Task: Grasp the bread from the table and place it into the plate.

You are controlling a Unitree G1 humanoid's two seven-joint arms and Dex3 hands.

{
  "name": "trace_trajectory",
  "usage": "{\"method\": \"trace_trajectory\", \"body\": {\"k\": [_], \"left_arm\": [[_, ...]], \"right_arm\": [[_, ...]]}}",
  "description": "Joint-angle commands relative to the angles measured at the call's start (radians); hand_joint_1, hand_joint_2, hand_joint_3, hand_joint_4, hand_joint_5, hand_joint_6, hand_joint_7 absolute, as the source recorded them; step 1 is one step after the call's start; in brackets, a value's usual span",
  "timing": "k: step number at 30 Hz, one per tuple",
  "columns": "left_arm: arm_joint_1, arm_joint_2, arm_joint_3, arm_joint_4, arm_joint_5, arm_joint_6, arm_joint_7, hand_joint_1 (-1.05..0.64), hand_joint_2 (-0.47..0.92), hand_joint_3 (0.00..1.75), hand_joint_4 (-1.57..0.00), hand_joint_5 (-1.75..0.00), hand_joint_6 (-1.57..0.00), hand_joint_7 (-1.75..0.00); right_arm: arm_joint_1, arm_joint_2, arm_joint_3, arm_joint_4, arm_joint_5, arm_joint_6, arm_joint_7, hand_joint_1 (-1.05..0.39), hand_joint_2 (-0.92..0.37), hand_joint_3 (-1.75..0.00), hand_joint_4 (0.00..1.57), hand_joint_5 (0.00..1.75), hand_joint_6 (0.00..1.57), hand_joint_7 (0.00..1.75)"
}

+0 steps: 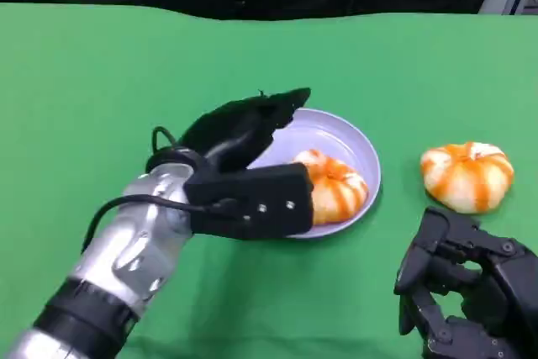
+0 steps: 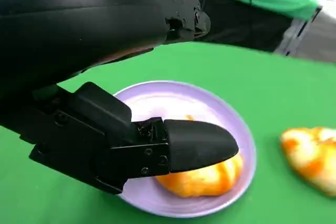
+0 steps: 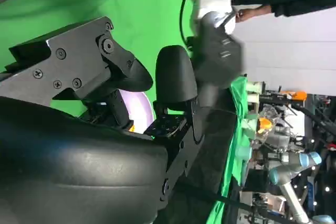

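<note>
Matt green cloth table (image 1: 101, 65), smooth glossy plate (image 1: 357, 142), brushed-metal forearm (image 1: 134, 245).

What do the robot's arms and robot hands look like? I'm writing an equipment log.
The left forearm is silver metal with a black band, and a thin black cable loops along it. The left robot hand and right robot hand are black, blocky, with visible screws.

Orange-striped round bread (image 1: 336, 188) lay in the near right part of the pale lavender plate (image 1: 349, 136), mid-surface. Second, similar bread (image 1: 467, 175) sat upright on the surface, right of the plate, apart.
</note>
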Motion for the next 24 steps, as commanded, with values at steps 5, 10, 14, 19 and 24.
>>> {"method": "trace_trajectory", "body": {"k": [5, 10, 14, 19, 24], "left_arm": [[0.239, -0.091, 0.3, -0.398, -0.502, 0.183, -0.121, 0.02, 0.77, 0.82, -0.84, -0.16, -0.85, -0.11], [0.392, -0.057, 0.442, -0.668, -0.83, 0.429, -0.229, 0.05, 0.54, 1.32, -0.98, -1.4, -0.99, -1.13], [0.518, 0.001, 0.526, -0.806, -0.984, 0.542, -0.263, 0.01, 0.57, 1.34, -0.96, -1.73, -0.77, -1.7], [0.546, 0.034, 0.546, -0.842, -1.058, 0.585, -0.254, 0.01, 0.58, 1.33, -0.96, -1.75, -0.74, -1.74], [0.776, 0.084, 0.65, -0.9, -1.185, 0.55, -0.351, 0.03, 0.61, 1.33, -0.95, -1.75, -0.76, -1.75]], "right_arm": [[-0.003, -0.007, -0.006, -0.019, -0.002, 0.012, -0.008, -0.08, -0.65, -1.08, 0.75, 1.75, 0.66, 1.53], [-0.014, -0.011, -0.018, -0.002, 0.003, 0.007, -0.005, -0.07, -0.64, -1.09, 0.75, 1.75, 0.66, 1.53], [-0.021, -0.012, -0.025, 0.015, 0.006, -0.004, -0.001, -0.06, -0.64, -1.1, 0.76, 1.75, 0.67, 1.53], [-0.023, -0.01, -0.027, 0.021, 0.007, -0.009, 0.004, -0.05, -0.64, -1.1, 0.76, 1.75, 0.66, 1.54], [-0.041, -0.016, -0.053, 0.062, 0.011, -0.031, 0.016, -0.04, -0.64, -1.1, 0.75, 1.75, 0.66, 1.53]]}}
